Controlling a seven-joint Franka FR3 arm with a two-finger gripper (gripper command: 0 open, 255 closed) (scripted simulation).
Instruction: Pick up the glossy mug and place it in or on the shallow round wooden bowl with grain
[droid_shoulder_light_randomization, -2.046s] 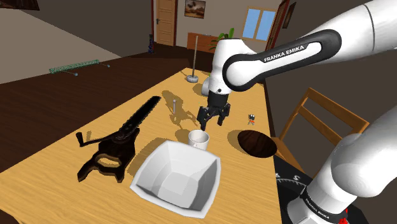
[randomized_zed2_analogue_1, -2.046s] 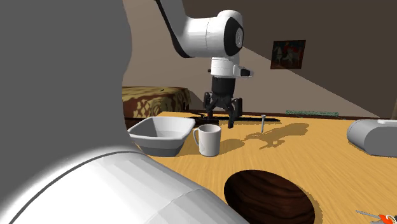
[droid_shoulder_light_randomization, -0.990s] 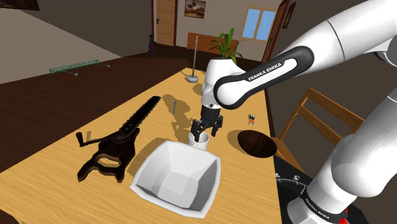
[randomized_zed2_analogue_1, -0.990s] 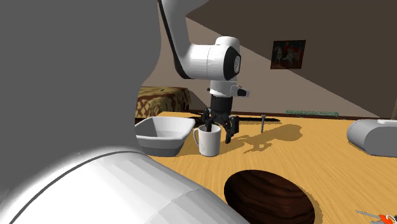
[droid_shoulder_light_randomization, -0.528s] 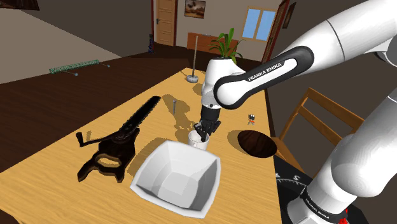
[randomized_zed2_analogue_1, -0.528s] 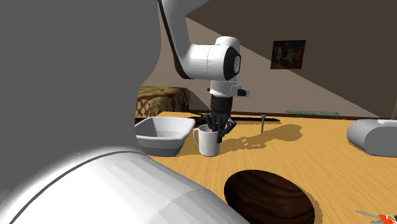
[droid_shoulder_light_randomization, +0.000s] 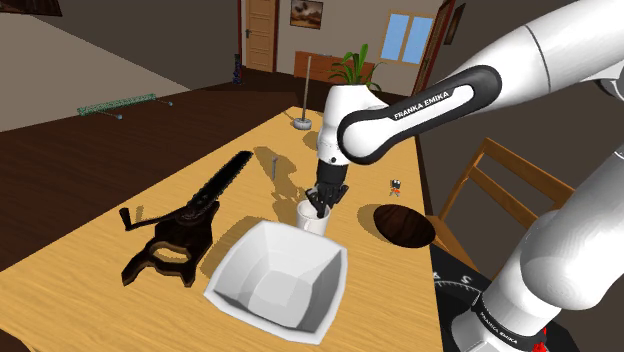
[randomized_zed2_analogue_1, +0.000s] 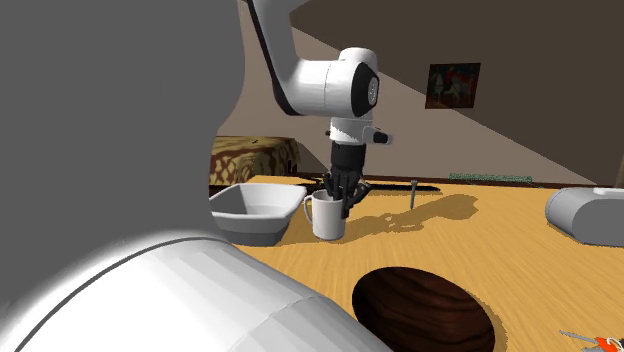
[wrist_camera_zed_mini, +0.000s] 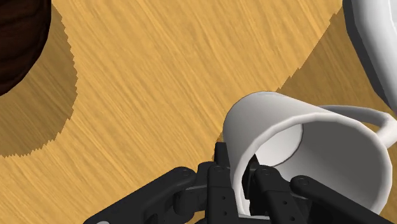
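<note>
The gripper (wrist_camera_zed_mini: 237, 168) clamped the white mug (wrist_camera_zed_mini: 331, 149) by its rim, one finger inside. It looked stiff, light and probably slippery. The dark bowl (droid_shoulder_light_randomization: 403, 225) sat near the mug.

White glossy mug (droid_shoulder_light_randomization: 313, 219) was upright, handle toward the second exterior view's left, its rim wall pinched by the tool (wrist_camera_zed_mini: 238, 175), one finger inside and one outside. Dark brown, grained, shallow round bowl (droid_shoulder_light_randomization: 404, 225) sat flat on the table (droid_shoulder_light_randomization: 90, 240), near the mug, to the shoulder view's right.
</note>
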